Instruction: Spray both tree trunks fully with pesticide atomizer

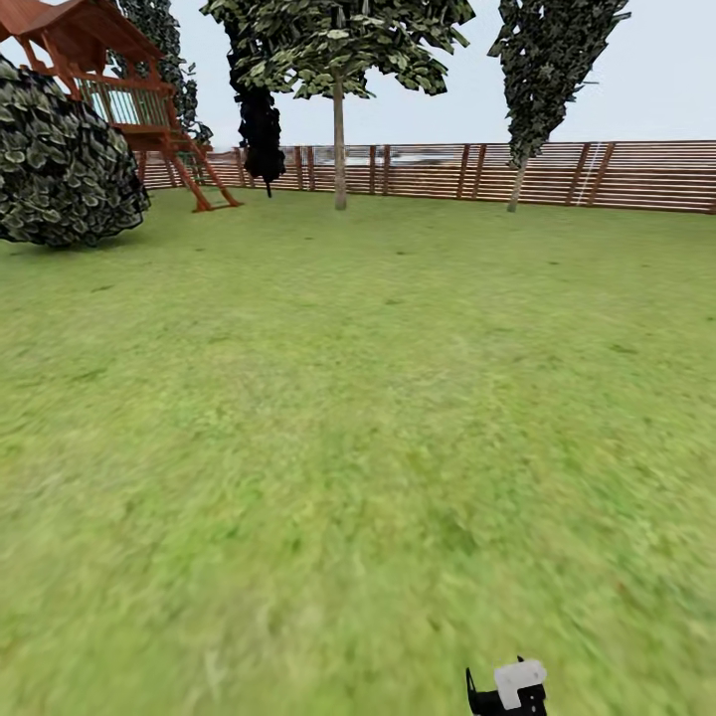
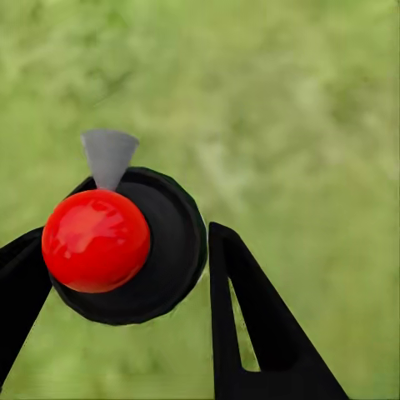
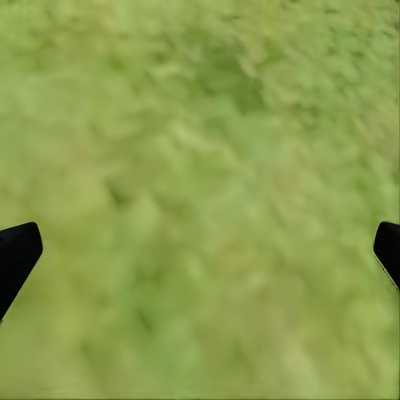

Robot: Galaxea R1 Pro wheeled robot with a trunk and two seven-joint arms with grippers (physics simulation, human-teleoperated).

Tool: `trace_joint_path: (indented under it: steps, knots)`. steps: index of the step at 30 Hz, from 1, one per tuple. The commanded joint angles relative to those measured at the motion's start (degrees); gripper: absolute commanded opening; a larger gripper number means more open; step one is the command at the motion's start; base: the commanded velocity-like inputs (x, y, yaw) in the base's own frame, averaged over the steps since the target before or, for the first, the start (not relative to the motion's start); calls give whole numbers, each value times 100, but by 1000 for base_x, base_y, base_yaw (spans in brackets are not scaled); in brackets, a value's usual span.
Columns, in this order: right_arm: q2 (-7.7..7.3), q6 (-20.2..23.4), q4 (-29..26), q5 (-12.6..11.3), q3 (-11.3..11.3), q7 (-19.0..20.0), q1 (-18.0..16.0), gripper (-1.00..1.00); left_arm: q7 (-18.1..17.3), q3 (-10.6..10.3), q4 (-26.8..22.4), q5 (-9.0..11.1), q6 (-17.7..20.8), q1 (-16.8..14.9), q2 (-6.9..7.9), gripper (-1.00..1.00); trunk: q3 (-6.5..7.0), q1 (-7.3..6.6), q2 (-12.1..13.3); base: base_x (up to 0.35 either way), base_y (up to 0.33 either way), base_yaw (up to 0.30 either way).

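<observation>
Nearest, the right gripper (image 1: 509, 688) shows at the bottom edge of the head view, black with a pale part, over the grass floor (image 1: 348, 477). In the left wrist view the left gripper (image 2: 125, 275) is clamped on the atomizer, its red cap and grey nozzle between two black fingers (image 2: 250, 317). The right gripper (image 3: 200, 250) is spread wide above grass, holding nothing. Far off, four trees (image 1: 339, 139) stand before one slatted wooden fence (image 1: 597, 174), beside one wooden playhouse (image 1: 119, 89) and one round bush (image 1: 60, 169).

Fenced garden lawn (image 1: 358, 418) with playhouse (image 1: 109, 80)
</observation>
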Motion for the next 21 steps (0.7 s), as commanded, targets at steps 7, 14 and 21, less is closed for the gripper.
trace_joint_path:
  steps: [7, 14, 21]
  knots:
    - [0, -15, 7, 61, -43, -25, -4, 100, -7, 36, 5, -31, -19, -4, -1, -100, -5, 3, -2, 340, 0, 0]
    - [-1, -15, 7, 61, -43, -25, -4, 100, -7, 36, 5, -35, -19, -4, -1, -100, -5, 3, -2, 340, 0, 0]
    - [3, -15, 7, 61, -43, -25, -4, 100, -7, 36, 3, -37, -19, -4, 5, -100, -5, 3, -2, 340, 0, 0]
